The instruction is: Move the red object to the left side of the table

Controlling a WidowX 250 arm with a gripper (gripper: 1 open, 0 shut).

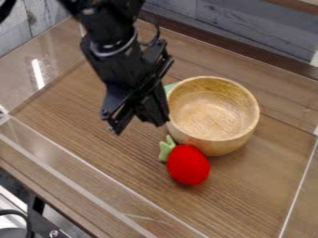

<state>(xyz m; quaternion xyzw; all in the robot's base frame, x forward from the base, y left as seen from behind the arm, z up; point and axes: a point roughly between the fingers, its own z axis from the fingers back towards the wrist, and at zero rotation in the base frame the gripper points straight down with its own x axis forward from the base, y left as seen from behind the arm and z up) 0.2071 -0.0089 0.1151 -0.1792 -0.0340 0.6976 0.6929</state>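
I see my gripper (121,120), jaws closed and empty, above the table (74,139); red object (188,165) rests beside the wooden bowl (214,113).

Arm (106,33) cut off at top edge; tool (133,119) tips blurred.

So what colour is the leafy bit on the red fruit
Green, on the red fruit beside the wooden bowl; the camera view shows it.

A grey planked wall (248,28) stands behind, with glare at upper left.
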